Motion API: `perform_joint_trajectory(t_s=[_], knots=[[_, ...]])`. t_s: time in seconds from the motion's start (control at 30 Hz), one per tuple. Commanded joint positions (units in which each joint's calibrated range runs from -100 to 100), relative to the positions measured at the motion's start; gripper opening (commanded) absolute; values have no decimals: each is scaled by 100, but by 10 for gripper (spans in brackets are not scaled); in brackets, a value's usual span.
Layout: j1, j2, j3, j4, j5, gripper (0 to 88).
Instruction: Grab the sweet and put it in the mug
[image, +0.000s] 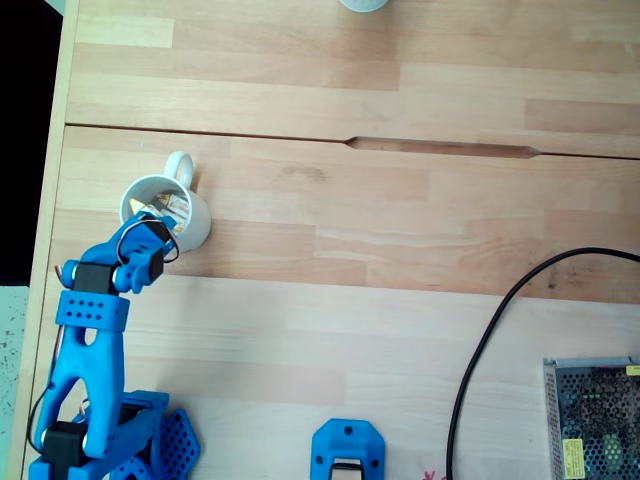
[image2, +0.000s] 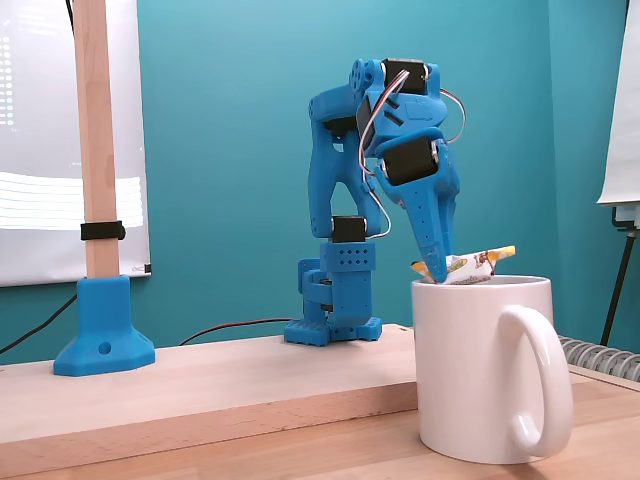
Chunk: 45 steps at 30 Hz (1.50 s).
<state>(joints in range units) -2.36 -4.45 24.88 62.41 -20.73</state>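
One mug (image: 165, 212) stands near the counter's (image: 350, 300) left edge, one sweet (image2: 465, 266) at its rim, one blue arm (image2: 375, 200), one black cable (image: 490, 340), one metal mesh box (image: 592, 420) at the lower right corner.

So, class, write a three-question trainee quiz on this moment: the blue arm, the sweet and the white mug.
1. True or false: the sweet already lies at the bottom of the mug.
2. In the side fixed view, the claw is: A) above the mug's rim, B) beside the wooden post, C) on the table.
3. Fill in: in the top-down fixed view the mug's handle points toward the ___ of the picture.

Key: 1 false, it shows at the rim, in the claw; 2 A; 3 top.
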Motion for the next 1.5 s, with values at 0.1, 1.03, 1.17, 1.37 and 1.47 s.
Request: perform_joint_trajectory(t_s=[0.1,1.03,1.17,1.37,1.47], knots=[[4,-347,-79,-39,-44,3],[11,-338,37,-39,-54,376],[18,-347,-88,-39,-54,354],[316,-562,-454,-39,-5,350],[461,-648,-489,-39,0,350]])
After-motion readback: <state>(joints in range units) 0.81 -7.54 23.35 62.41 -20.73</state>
